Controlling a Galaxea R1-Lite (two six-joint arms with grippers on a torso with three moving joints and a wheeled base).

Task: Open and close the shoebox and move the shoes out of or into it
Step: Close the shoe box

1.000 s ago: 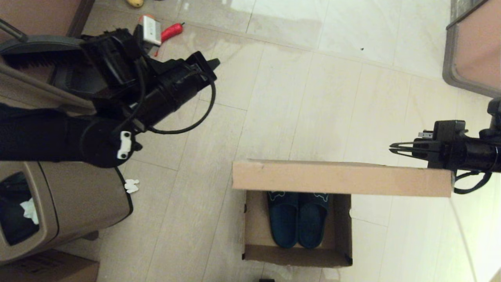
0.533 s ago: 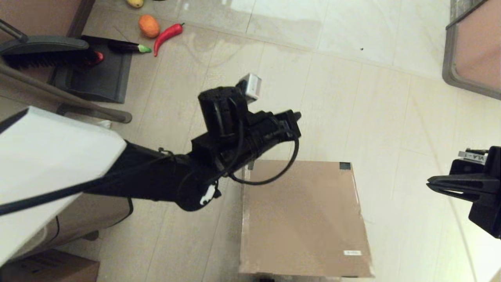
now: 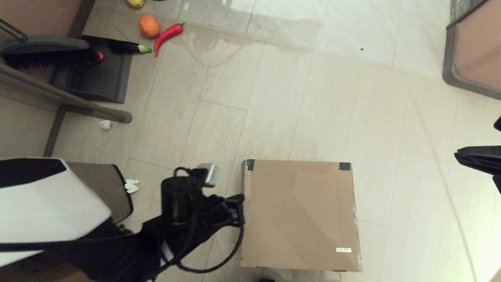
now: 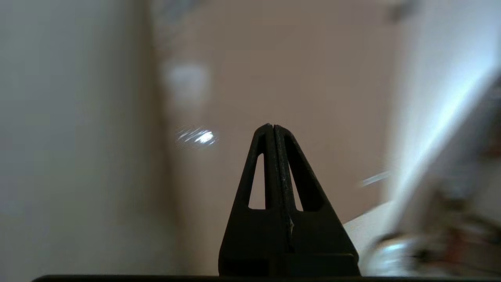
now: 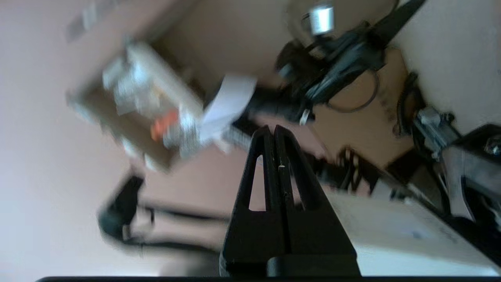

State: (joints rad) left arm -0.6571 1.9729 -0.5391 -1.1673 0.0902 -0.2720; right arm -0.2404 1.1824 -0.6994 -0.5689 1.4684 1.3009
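The shoebox (image 3: pixel 299 213) lies on the floor with its brown lid flat down, black tape at its two far corners and a small white label near the front right. The shoes are hidden inside it. My left gripper (image 3: pixel 239 199) is low beside the box's left edge, its fingers pressed together with nothing between them; the left wrist view shows the same shut gripper (image 4: pixel 273 126) against a blurred tan surface. My right gripper (image 3: pixel 456 155) hangs at the far right, well clear of the box, also shut and empty (image 5: pixel 273 127).
A brown trash bin (image 3: pixel 100 186) stands at the left behind my left arm. A dustpan and brush (image 3: pixel 90 74), an orange (image 3: pixel 149 26), a red chilli (image 3: pixel 167 33) and an eggplant (image 3: pixel 127 47) lie far left. Paper scraps (image 3: pixel 132 185) sit by the bin. A table corner (image 3: pixel 471 51) is far right.
The lid went from upright, with the shoes showing, to flat shut. My left arm swung across over the box and down to its left side. My right gripper rose.
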